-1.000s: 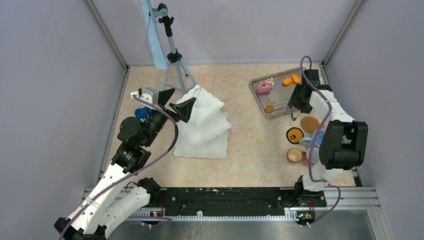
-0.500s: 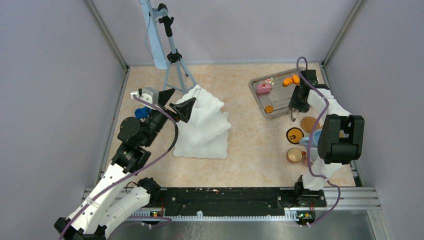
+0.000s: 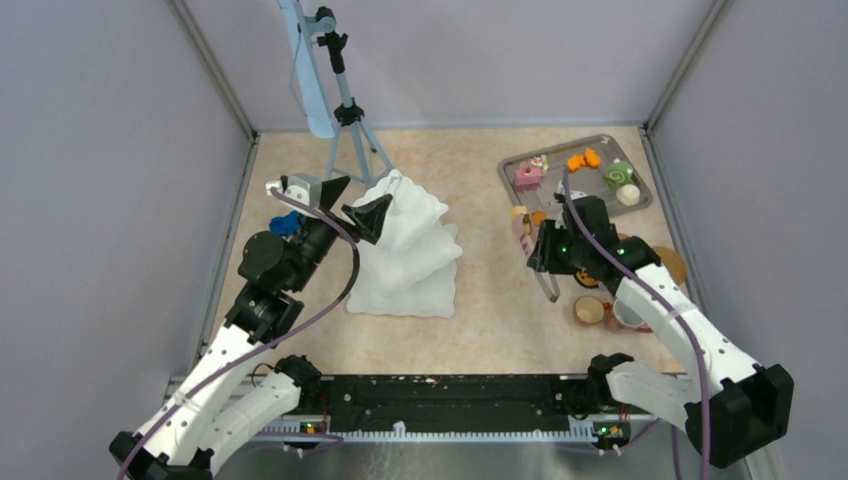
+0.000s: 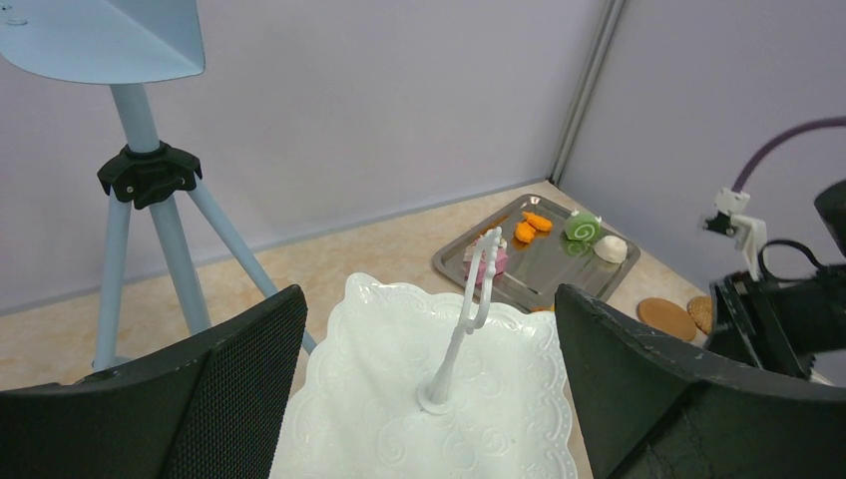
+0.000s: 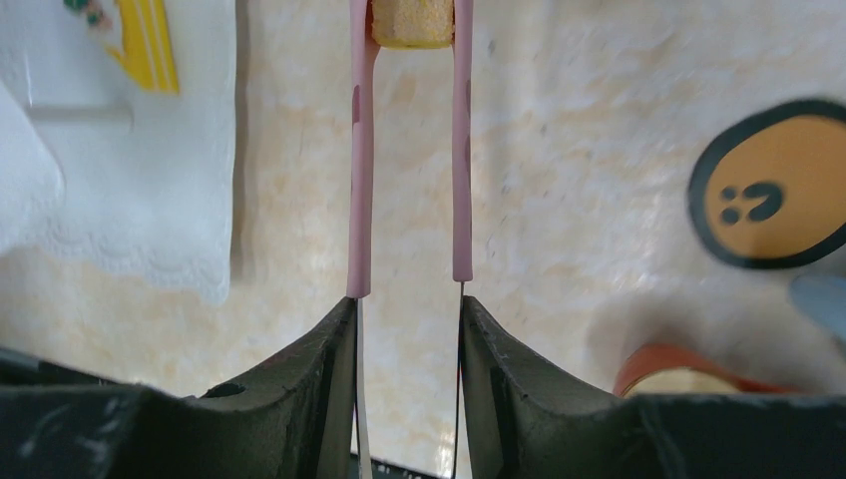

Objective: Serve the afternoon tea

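Table (image 3: 490,300): open room mid-frame between white tiered stand (image 3: 410,255), left of centre, and metal tray (image 3: 555,182), upper right. Left tool (image 3: 352,202) released, straddling the stand's top. Right tool (image 5: 407,319) clenched on pink tongs (image 5: 359,180), which pinch a yellow pastry (image 5: 411,28) by the tray's left rim.

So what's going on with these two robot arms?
The right gripper squeezes pink tongs, which pinch a small yellow pastry just beside the metal tray of sweets, on the side facing the white tiered stand. The left gripper hangs open over the stand's top plate, holding nothing.
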{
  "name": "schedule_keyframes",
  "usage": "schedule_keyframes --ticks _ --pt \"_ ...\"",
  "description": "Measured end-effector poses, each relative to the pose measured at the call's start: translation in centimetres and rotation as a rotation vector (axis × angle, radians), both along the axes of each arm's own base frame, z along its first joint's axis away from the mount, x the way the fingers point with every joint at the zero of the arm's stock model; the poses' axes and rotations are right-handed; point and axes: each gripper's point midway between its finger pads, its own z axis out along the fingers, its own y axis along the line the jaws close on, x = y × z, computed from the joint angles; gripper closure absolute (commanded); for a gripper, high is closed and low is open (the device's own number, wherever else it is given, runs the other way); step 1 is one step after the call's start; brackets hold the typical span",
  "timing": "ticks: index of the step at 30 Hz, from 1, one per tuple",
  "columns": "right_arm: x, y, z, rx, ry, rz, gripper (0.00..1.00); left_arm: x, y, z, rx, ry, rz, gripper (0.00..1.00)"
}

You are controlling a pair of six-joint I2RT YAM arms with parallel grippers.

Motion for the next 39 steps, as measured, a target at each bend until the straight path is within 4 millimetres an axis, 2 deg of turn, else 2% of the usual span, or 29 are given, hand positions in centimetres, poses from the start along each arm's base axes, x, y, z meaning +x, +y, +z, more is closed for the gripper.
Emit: schedule_keyframes --ticks 4,10,13,16,21,25,31,39 --pt "-5.7 3.2 -1.8 0.03 0.076 0.142 0.82 0.0 0.0 0.0 0.002 -0.001 0.0 0.01" --pt "-11.3 7.0 -2.7 0.072 0.102 0.36 0.82 0.0 0.1 0.0 0.004 -0.001 0.005 0.01" --pt "-12.6 7.9 -2.9 0.089 0.095 0.422 0.81 0.1 0.1 -0.1 0.007 0.001 0.008 0.01" --pt "-13.2 9.4 -3.0 0.086 0.082 0.483 0.81 0.2 0.1 -0.3 0.012 0.004 0.009 0.01" --pt "-14.7 12.9 -4.3 0.036 0.051 0.656 0.81 0.3 0.0 -0.4 0.016 0.007 0.009 0.01" --pt "-14.8 15.5 -5.2 0.007 -0.012 0.749 0.8 0.3 0.0 -0.4 0.018 0.007 0.009 0.01" --pt "-12.4 18.8 -5.3 0.008 -0.15 0.786 0.81 0.3 0.0 -0.5 0.019 0.008 0.009 0.01" --pt "-10.2 22.2 -7.4 -0.007 -0.242 0.818 0.79 0.4 -0.3 -0.7 0.025 0.015 -0.001 0.01"
